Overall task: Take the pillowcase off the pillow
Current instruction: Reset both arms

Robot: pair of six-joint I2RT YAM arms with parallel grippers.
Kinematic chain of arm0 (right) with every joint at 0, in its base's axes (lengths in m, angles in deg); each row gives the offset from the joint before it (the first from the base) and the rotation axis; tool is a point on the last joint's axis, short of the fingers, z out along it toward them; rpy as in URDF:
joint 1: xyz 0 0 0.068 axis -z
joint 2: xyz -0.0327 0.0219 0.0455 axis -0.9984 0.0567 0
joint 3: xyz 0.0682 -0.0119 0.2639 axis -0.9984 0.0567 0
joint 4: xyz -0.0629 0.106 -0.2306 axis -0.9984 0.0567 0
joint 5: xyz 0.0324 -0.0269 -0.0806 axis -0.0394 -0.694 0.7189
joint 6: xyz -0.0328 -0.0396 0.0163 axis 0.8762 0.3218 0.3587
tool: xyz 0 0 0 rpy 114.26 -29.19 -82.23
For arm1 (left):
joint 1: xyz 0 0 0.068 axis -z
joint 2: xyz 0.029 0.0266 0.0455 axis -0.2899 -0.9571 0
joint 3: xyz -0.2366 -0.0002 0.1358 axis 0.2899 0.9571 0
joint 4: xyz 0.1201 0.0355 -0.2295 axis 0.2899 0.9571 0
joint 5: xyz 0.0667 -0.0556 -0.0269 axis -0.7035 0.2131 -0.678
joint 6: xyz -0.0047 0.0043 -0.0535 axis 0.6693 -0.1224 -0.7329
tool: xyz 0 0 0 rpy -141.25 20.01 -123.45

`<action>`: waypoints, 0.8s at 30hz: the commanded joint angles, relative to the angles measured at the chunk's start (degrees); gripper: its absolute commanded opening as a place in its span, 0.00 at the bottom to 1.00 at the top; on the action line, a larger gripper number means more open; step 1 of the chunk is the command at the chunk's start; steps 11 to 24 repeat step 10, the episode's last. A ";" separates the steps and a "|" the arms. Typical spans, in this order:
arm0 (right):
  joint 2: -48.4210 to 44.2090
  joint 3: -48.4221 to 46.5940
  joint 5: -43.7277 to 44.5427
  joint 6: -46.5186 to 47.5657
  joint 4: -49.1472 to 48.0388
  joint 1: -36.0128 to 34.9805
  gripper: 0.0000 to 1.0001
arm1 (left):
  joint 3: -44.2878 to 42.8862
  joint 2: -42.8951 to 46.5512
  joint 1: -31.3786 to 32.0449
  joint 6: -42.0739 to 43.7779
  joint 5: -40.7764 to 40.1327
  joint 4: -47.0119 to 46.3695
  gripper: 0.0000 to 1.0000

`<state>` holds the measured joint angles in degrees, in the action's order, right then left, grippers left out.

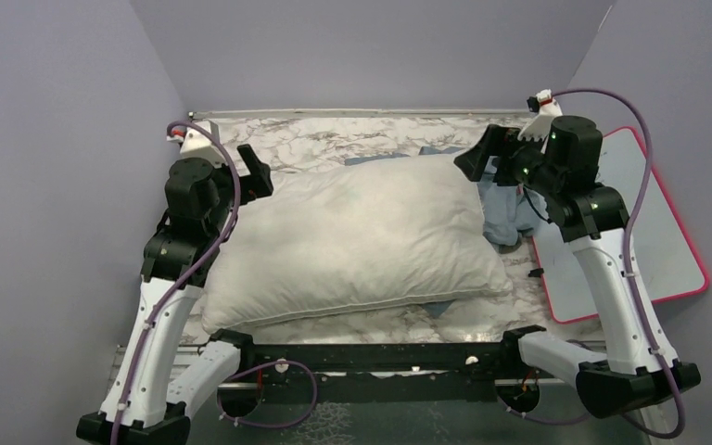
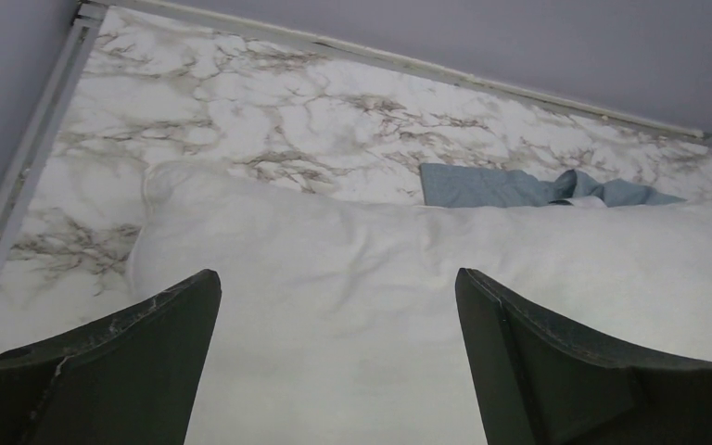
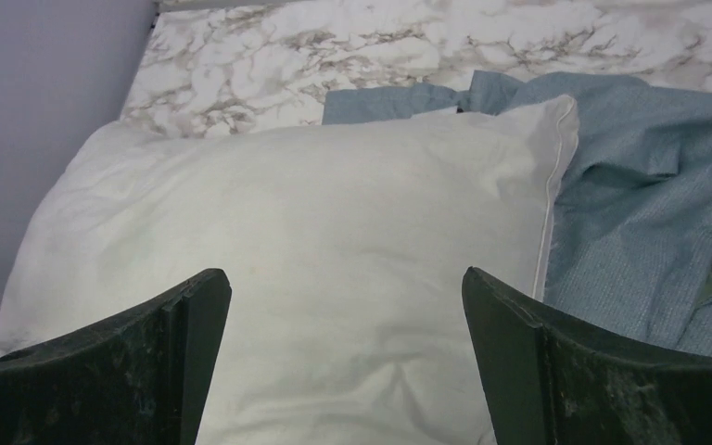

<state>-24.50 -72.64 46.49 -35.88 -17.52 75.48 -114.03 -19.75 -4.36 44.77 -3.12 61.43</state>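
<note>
Top view: noted the pillow point(image 1: 357, 246) bare and white across the middle of the frame on the marble table point(image 1: 334, 134); logged the pillowcase point(image 1: 505, 218) as a crumpled grey-blue heap against the pillow's right end, partly hidden under the right arm, with a thin strip along the pillow's upper edge and a small blue scrap showing at its lower edge; marked a pink-rimmed whiteboard point(image 1: 654, 236) at the right of the frame, just beside the heap. Found the left gripper point(image 1: 255, 174) above the pillow's upper-left corner and the right gripper point(image 1: 476, 156) above its upper-right corner; could not read the jaws well from here. Left wrist view: confirmed the left gripper point(image 2: 336, 278) released, jaws spread wide with nothing between them but pillow point(image 2: 362, 250) below; saw the pillowcase point(image 2: 510, 185) only as a blue band past the pillow's far edge, right of centre. Right wrist view: confirmed the right gripper point(image 3: 345, 276) likewise released and holding nothing; saw the pillow's piped seam and the weave of the pillowcase point(image 3: 649, 204) filling the right side, details lost in the top view; noted a red and green sliver at the right edge, too small to identify.
</note>
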 commanded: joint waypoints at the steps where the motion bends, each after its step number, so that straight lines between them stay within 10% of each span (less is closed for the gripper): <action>1: -2.02 5.31 -5.17 0.75 -3.52 -0.25 1.00 | -0.71 3.28 0.15 5.57 -9.17 8.44 0.99; 24: -2.17 8.50 -4.22 -1.01 -3.08 -0.25 1.00 | -1.36 1.87 0.10 1.44 -18.85 12.92 0.99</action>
